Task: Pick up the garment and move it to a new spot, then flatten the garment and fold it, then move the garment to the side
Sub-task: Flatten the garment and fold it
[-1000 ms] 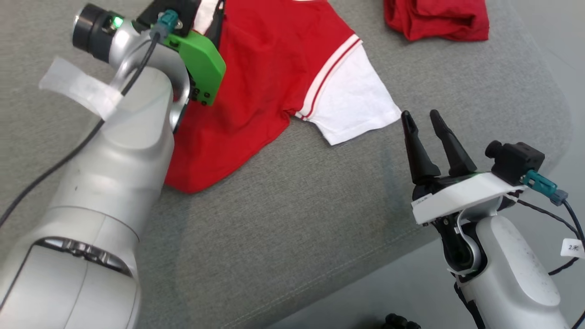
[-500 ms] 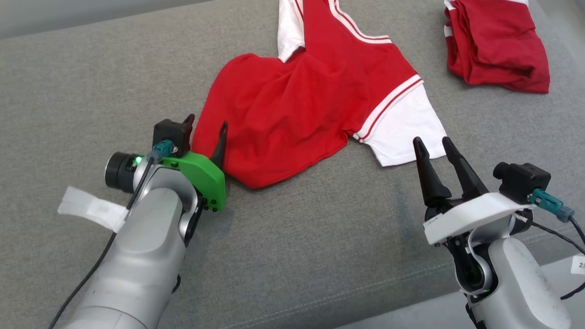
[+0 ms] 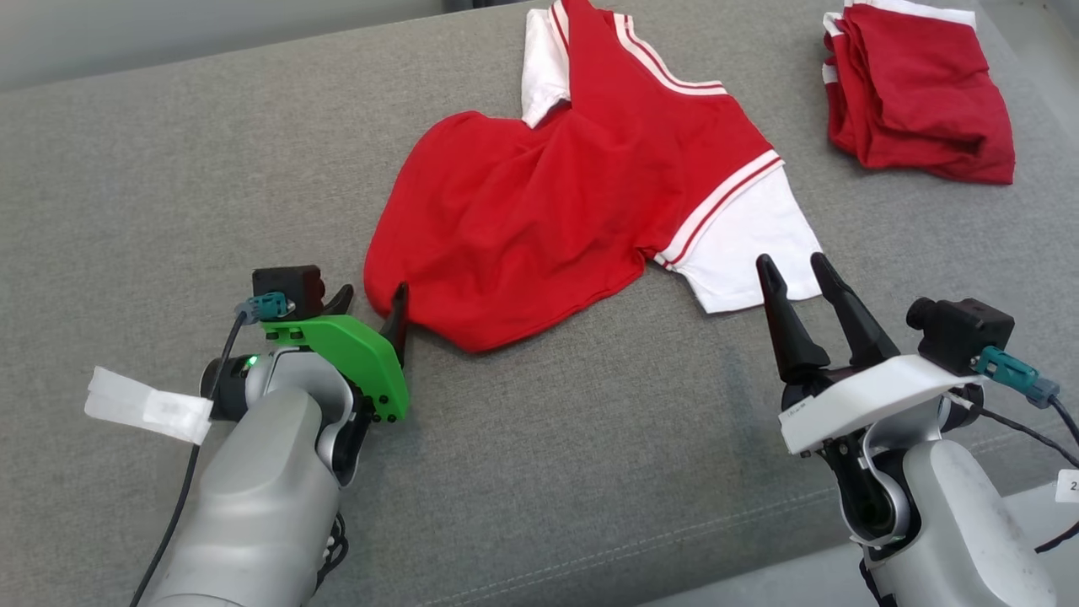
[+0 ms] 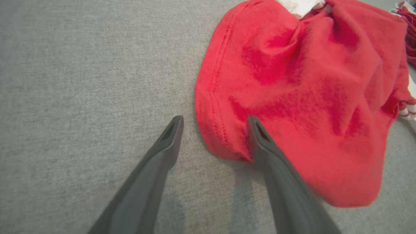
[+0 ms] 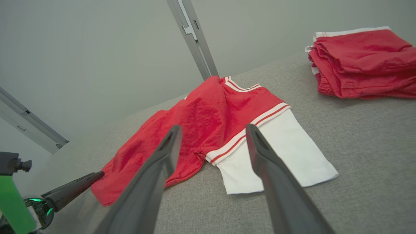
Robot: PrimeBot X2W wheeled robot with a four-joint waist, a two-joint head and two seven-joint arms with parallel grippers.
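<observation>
The table (image 3: pixel 590 472) is covered with grey fabric, and a stitched seam runs along its near edge.

The garment (image 3: pixel 539 211), a red shirt with white sleeves and red-and-white stripes at the shoulders, lies spread but wrinkled in the middle of the table, towards the far edge. Its neck part points to the far edge. Its rounded red hem points to the near left corner. One white sleeve lies flat and points to the near right side. The other white sleeve is partly folded under the red cloth near the far edge.

A folded pile of red clothes (image 3: pixel 919 93) rests at the far right corner, well apart from the garment.

The left claw (image 3: pixel 373 295) is low over the table, at the near left end of the hem. Its two fingers are spread wide and hold nothing. One finger is above the bare grey fabric, and the other is at the very edge of the red cloth.

The right claw (image 3: pixel 791 261) is near the near right edge, with its fingers also wide apart and empty. Its tips point at the end of the flat white sleeve, but they do not touch it.
</observation>
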